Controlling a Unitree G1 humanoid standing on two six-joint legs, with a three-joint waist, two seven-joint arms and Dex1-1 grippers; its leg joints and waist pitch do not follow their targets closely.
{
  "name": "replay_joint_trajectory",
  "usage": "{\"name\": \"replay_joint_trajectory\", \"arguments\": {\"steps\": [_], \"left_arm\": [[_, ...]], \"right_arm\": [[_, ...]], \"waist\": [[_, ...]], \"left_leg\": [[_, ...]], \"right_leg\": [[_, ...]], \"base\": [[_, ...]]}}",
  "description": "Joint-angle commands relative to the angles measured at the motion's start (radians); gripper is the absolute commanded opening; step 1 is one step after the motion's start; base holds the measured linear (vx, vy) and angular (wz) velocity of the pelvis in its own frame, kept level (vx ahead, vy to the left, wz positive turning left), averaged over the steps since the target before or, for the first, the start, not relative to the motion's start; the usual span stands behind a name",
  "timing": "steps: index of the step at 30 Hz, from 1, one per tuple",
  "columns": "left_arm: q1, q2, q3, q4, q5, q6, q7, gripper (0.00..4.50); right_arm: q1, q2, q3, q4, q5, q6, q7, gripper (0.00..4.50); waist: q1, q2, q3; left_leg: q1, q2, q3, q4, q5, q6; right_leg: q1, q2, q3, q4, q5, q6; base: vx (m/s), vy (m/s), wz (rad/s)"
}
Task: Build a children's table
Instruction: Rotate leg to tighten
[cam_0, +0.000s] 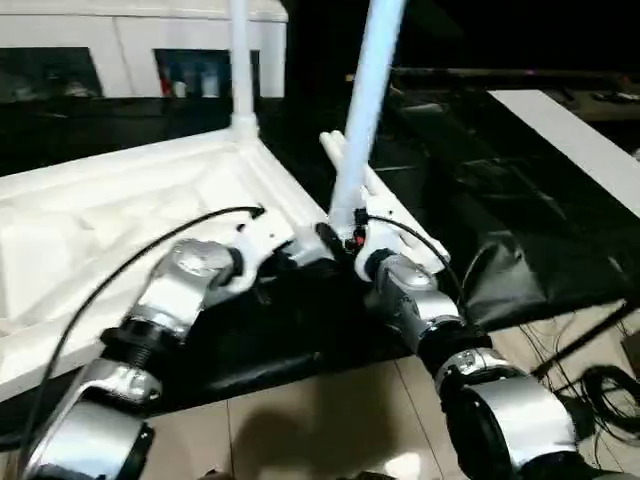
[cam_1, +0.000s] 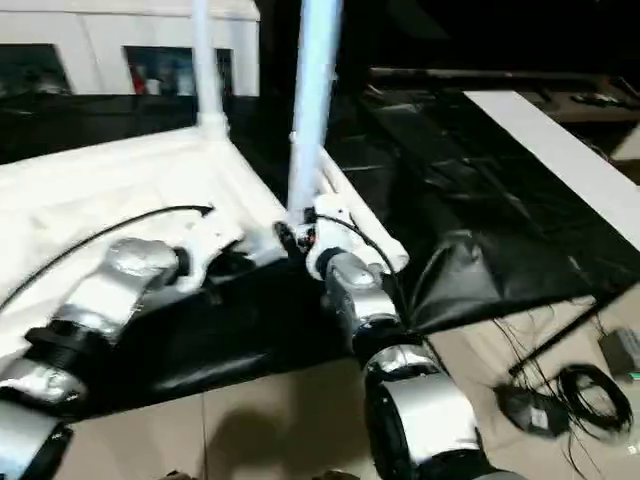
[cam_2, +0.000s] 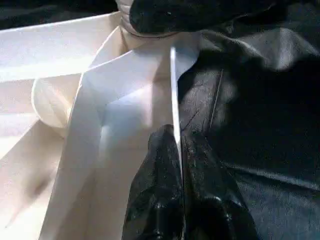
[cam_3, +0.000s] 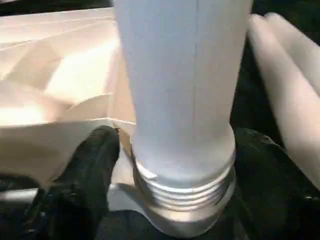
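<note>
Both forearms (cam_0: 165, 300) are built of rounded silver segments joined by black ribbed collars. A thin black cable (cam_0: 130, 270) arcs along the left arm to a white wrist bracket (cam_0: 262, 236); another black cable (cam_0: 420, 245) loops over the right wrist (cam_0: 400, 285). The gripper fingers (cam_2: 165, 200) are glossy black with a rough, pebbled surface.

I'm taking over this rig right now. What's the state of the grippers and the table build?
Left gripper: shut, pinching the thin side wall of the upside-down table top near its corner.
Right gripper: fingers either side of the threaded base of a leg, which stands upright at the near corner socket; grip uncertain.
Done: one leg stands in the far corner.
Left: seat this leg, then fit the two spare legs lying beside the top.
</note>
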Motion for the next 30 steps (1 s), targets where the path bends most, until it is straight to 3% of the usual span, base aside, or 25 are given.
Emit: {"name": "replay_joint_trajectory", "arguments": {"steps": [1, 2, 8, 11, 15, 21, 23, 30], "left_arm": [[0.037, 0.005, -0.023, 0.013, -0.012, -0.041, -0.054, 0.00], [0.042, 0.018, -0.024, 0.013, -0.013, -0.053, -0.070, 0.00], [0.090, 0.128, -0.043, -0.023, -0.061, -0.158, -0.271, 0.00], [0.104, 0.150, -0.036, -0.053, -0.096, -0.161, -0.342, 0.00], [0.112, 0.170, -0.036, -0.090, -0.121, -0.152, -0.399, 0.00], [0.114, 0.184, -0.036, -0.094, -0.127, -0.166, -0.426, 0.00], [0.114, 0.190, -0.040, -0.093, -0.129, -0.173, -0.430, 0.00], [0.117, 0.195, -0.035, -0.102, -0.132, -0.168, -0.446, 0.00]], "right_arm": [[-0.008, -0.007, 0.027, -0.050, -0.004, 0.002, 0.065, 3.95], [-0.003, -0.022, 0.034, -0.061, -0.006, 0.010, 0.090, 3.95], [0.057, -0.161, 0.106, -0.159, -0.026, 0.041, 0.413, 3.95], [0.080, -0.210, 0.135, -0.186, -0.018, 0.041, 0.579, 3.95], [0.091, -0.254, 0.176, -0.217, -0.011, 0.065, 0.719, 3.95], [0.081, -0.262, 0.213, -0.203, -0.028, 0.051, 0.784, 3.95], [0.073, -0.246, 0.195, -0.173, -0.031, 0.026, 0.766, 3.95], [0.069, -0.235, 0.183, -0.148, -0.027, 0.003, 0.761, 3.50]], "waist": [[0.002, 0.009, -0.057], [0.004, 0.012, -0.057], [0.005, 0.017, -0.057], [0.006, 0.016, -0.059], [0.012, 0.014, -0.054], [0.013, 0.014, -0.049], [0.011, 0.013, -0.049], [0.011, 0.015, -0.053]], "left_leg": [[0.003, 0.025, -0.013, -0.066, -0.189, 0.034], [0.009, 0.026, -0.011, -0.065, -0.183, 0.038], [0.010, 0.030, -0.008, -0.066, -0.174, 0.044], [0.012, 0.030, -0.007, -0.062, -0.148, 0.071], [0.013, 0.031, -0.004, -0.063, -0.159, 0.074], [0.016, 0.034, -0.007, -0.066, -0.223, 0.034], [0.016, 0.033, -0.009, -0.068, -0.223, 0.029], [0.013, 0.032, -0.006, -0.065, -0.162, 0.048]], "right_leg": [[0.049, -0.072, 0.045, -0.077, -0.188, -0.175], [0.046, -0.070, 0.045, -0.077, -0.170, -0.185], [0.051, -0.068, 0.046, -0.068, -0.091, -0.221], [0.055, -0.067, 0.046, -0.062, -0.026, -0.244], [0.054, -0.069, 0.046, -0.068, -0.072, -0.254], [0.046, -0.072, 0.047, -0.078, -0.208, -0.224], [0.044, -0.072, 0.047, -0.078, -0.213, -0.221], [0.050, -0.070, 0.047, -0.065, -0.093, -0.246]], "base": [[0.000, 0.000, 0.00], [0.000, 0.000, 0.00], [0.000, 0.000, 0.00], [0.000, 0.000, 0.00], [0.000, 0.000, 0.00], [0.000, 0.000, 0.00], [0.000, 0.000, 0.00], [0.000, 0.000, 0.00]]}}
